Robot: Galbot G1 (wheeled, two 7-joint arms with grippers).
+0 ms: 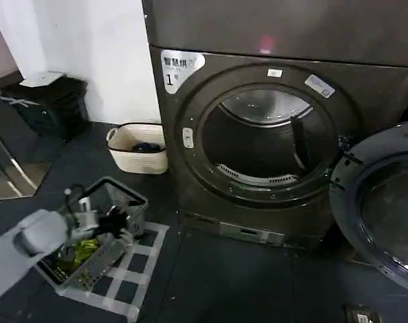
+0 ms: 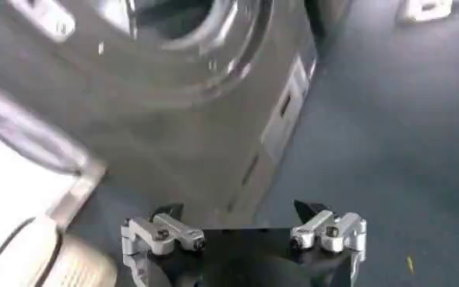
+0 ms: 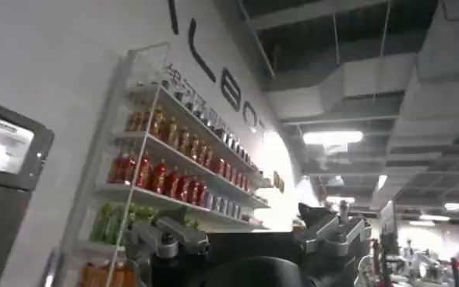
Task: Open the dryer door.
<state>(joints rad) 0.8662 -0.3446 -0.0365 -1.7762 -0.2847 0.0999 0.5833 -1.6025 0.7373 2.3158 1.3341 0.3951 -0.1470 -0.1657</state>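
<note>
The dryer (image 1: 190, 182) is a dark grey front-loader with a white sticker marked "1" (image 1: 179, 68). Its round drum mouth (image 1: 261, 145) stands uncovered and dark inside. The dryer door (image 1: 382, 202) hangs swung out at the right, its dark grey inner side facing me. My left gripper (image 1: 116, 221) is low at the left, well away from the machine, above a wire basket. In the left wrist view the left gripper (image 2: 238, 210) is open and holds nothing, and the dryer's lower front (image 2: 174, 132) lies ahead of it. My right gripper (image 3: 233, 222) is open, pointing up towards a ceiling.
A white woven basket (image 1: 138, 148) stands on the floor left of the dryer. The wire basket (image 1: 116, 202) with loose items sits on a taped square. A black bin (image 1: 49, 104) is against the back wall. A shelf of bottles (image 3: 167, 171) shows in the right wrist view.
</note>
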